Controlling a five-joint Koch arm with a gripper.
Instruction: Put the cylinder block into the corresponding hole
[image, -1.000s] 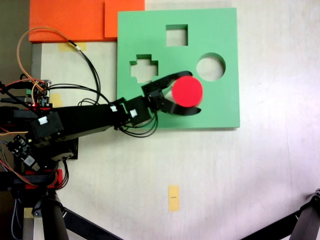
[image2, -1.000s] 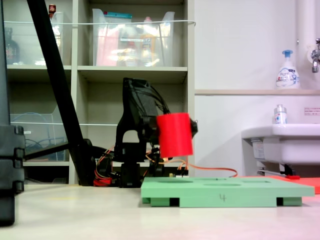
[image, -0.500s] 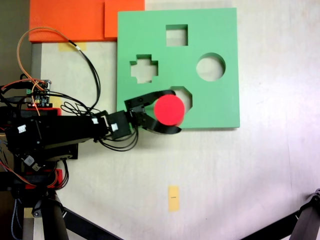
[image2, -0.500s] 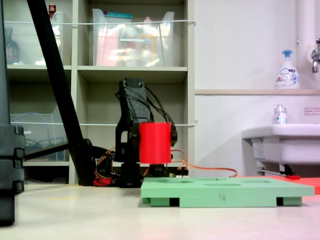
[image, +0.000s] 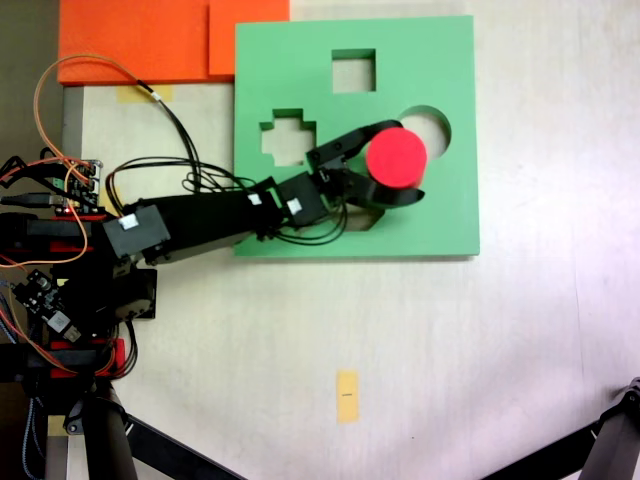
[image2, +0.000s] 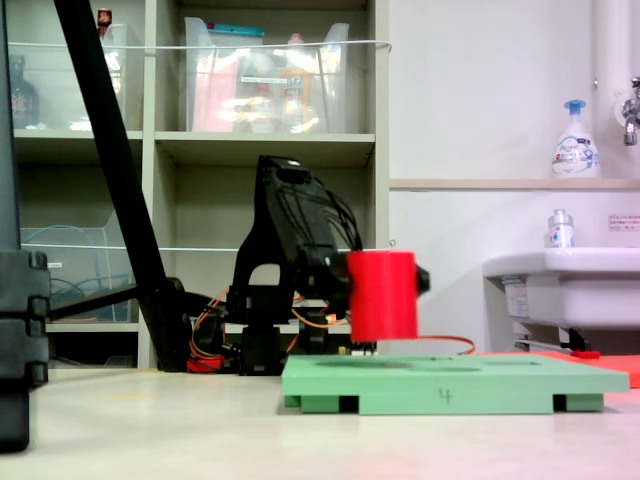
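Cylinder block (image: 396, 157) sits a little right of the frame centre in the fixed view from above, with its red round top facing the camera. It covers the lower left part of the corresponding hole (image: 431, 122), so it is not centred over this round cut-out. In the low fixed view the cylinder block (image2: 382, 295) stands upright, and its bottom is held clearly above the green board (image2: 455, 381), not touching it.

Going from left to right in the view from above: at the left edge are the arm base and its orange and black wires (image: 60, 190). The black arm (image: 200, 225) reaches from there to the right, over the left edge of the board. Next comes the gripper (image: 412, 158), whose two black fingers (image: 350, 142) are clamped on the red cylinder, one at its upper side and one at its lower side.

The green board (image: 450, 210) lies on the pale table (image: 450, 360). It has also a cross-shaped cut-out (image: 288, 137) at its left and a square cut-out (image: 353, 70) near its top. An orange foam sheet (image: 140, 40) lies in the upper left corner of the frame, touching the board.
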